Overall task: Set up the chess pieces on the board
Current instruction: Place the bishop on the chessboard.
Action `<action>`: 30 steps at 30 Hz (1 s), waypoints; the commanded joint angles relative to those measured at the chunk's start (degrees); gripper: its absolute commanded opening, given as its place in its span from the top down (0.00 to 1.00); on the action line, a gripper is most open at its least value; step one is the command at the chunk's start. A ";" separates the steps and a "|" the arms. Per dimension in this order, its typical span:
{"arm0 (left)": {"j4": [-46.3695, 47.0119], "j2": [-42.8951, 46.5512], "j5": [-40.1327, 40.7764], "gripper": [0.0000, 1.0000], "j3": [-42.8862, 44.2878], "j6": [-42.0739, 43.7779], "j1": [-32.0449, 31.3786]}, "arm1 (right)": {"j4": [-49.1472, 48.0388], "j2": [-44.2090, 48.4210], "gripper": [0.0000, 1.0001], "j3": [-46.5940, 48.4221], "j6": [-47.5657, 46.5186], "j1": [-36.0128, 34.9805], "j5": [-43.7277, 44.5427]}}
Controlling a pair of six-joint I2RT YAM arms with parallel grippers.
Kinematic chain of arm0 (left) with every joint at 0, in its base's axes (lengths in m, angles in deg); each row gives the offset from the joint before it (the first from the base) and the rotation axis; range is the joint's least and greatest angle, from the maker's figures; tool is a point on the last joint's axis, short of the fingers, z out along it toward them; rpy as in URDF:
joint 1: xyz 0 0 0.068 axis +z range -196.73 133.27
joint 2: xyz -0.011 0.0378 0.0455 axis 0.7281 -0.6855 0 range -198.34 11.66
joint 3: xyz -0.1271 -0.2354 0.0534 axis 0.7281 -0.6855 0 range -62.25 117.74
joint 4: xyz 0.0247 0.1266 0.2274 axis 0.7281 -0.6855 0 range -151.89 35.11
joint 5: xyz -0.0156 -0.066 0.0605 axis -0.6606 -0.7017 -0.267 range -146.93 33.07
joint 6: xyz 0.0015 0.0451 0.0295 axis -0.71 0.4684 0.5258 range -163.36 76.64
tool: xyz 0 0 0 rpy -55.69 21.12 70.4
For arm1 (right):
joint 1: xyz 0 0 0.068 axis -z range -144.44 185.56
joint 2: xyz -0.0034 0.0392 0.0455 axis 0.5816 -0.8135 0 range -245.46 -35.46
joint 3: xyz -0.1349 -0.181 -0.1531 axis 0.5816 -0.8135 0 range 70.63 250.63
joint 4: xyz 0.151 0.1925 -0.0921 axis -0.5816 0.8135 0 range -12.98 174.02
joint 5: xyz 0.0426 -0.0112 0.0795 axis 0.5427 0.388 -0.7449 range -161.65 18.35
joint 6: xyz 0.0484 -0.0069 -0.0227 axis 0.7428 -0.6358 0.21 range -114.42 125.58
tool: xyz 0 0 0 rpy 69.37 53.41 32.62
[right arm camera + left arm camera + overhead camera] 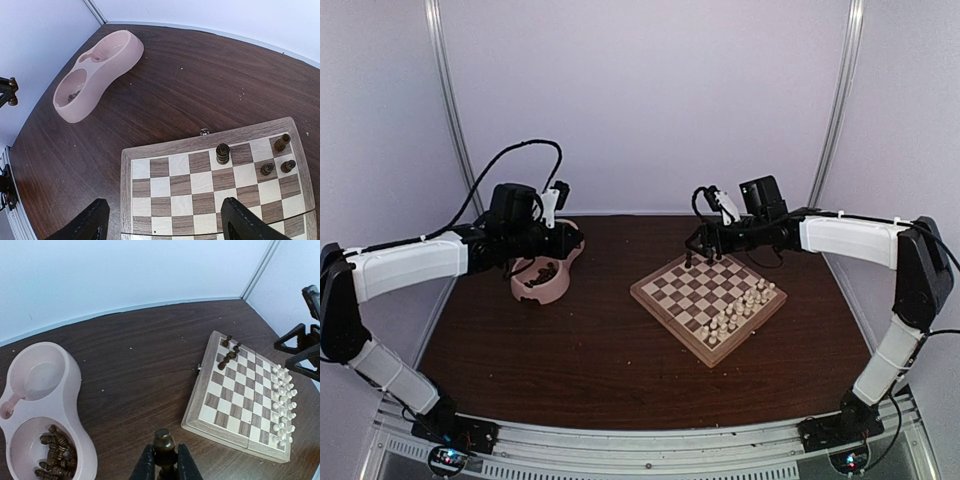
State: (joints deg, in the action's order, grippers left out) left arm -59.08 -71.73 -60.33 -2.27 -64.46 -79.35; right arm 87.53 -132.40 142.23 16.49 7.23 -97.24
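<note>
Chessman [163,440] is sitting clamped in the left gripper [164,457], held below its head, looking light, hard, slick; right gripper [167,217] is hovering with jaws apart.

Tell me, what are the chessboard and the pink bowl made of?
The board looks like wood: grain lines show in its tan border and squares, with a soft matte finish. The pink double bowl is probably plastic: one even colour, smooth rounded walls, a faint sheen. It could be silicone; looks alone cannot settle it.

White walls [640,100], dark wood table [570,350], aluminium posts [448,100].
</note>
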 commanded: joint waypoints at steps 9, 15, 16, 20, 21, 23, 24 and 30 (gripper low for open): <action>12.67 -10.51 -7.26 0.92 3.22 -2.08 -9.26 | 1.17 6.29 0.20 -5.89 0.27 0.56 2.80; 16.03 -15.00 -8.64 0.92 4.41 -1.20 -11.37 | 1.50 8.26 0.18 -8.46 2.01 1.91 2.84; 16.45 -15.73 -9.03 0.92 4.62 -1.10 -11.53 | 1.65 8.33 0.17 -8.75 2.65 2.31 2.68; 16.50 -18.94 -10.47 0.92 6.81 -0.72 -12.00 | -0.01 9.51 0.00 -11.59 4.94 4.07 0.82; 16.61 -19.63 -10.88 0.92 7.23 -0.70 -12.09 | -0.62 10.05 0.00 -12.28 4.94 4.34 0.11; 16.78 -20.81 -11.47 0.92 8.03 -0.73 -12.22 | -0.96 11.01 0.00 -13.22 5.29 4.50 0.15; 16.91 -21.29 -11.60 0.92 8.42 -0.70 -12.40 | -0.80 11.33 0.00 -13.37 5.41 4.52 0.24; 16.80 -24.85 -12.52 0.92 10.87 -0.13 -13.40 | 1.42 11.69 0.00 -12.60 5.43 4.78 -1.25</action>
State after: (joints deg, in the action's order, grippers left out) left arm -45.49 -94.31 -71.11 5.77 -65.73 -91.81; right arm 88.40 -122.66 129.09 21.17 11.71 -96.58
